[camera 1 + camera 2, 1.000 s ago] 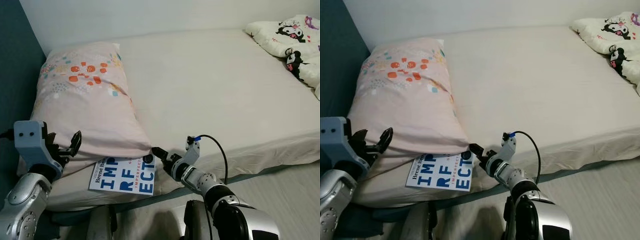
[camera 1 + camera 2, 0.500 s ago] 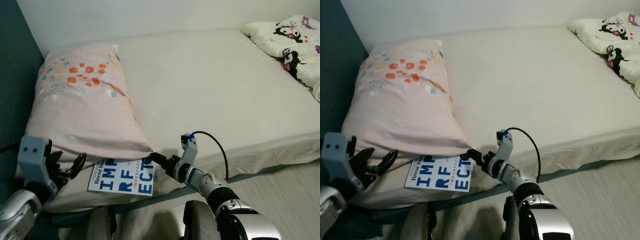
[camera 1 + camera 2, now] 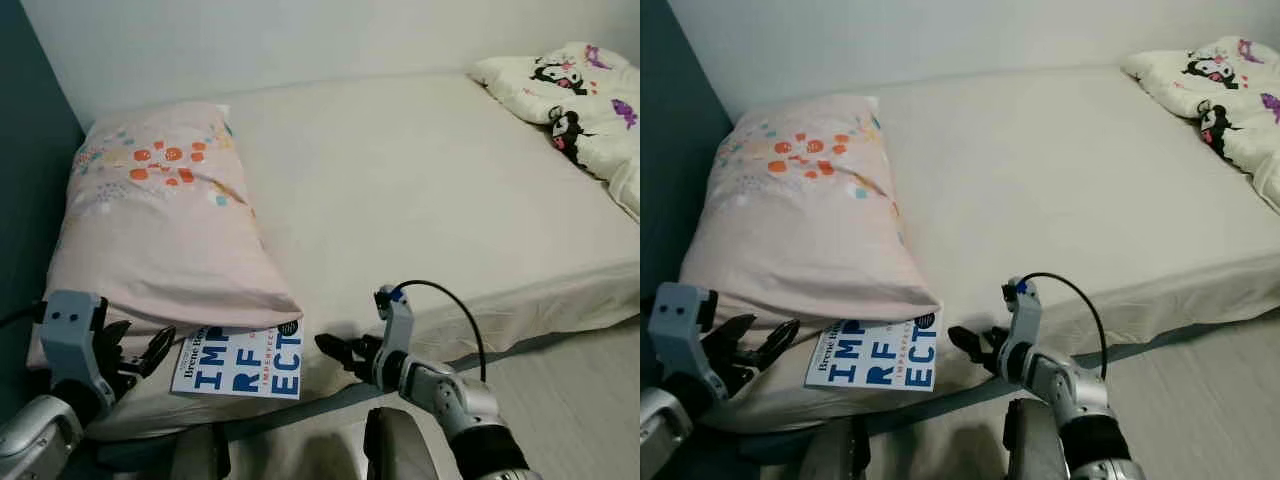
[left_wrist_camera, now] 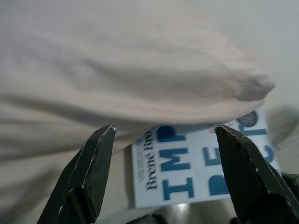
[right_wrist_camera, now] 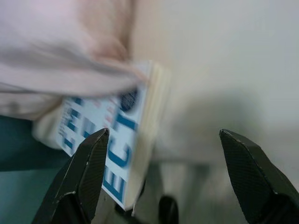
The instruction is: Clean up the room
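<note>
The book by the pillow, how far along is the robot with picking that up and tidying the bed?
Nothing looks finished yet. The book lies at the bed's near edge, its top tucked under the pink pillow. In hand: the left gripper and right gripper flank it, both open, neither touching. Left: gripping the book, drawing it out, putting it away; the patterned blanket sits bunched at the far corner.

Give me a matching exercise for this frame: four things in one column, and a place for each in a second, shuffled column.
Things:
1. book
2. pink pillow
3. cartoon-print blanket
4. right gripper

Places:
A. far right corner of the bed
B. just off the book's right edge, open
C. head of the bed by the dark wall
D. near edge of the bed, partly under the pillow

Pairs: 1-D, 2-C, 3-A, 4-B
</note>
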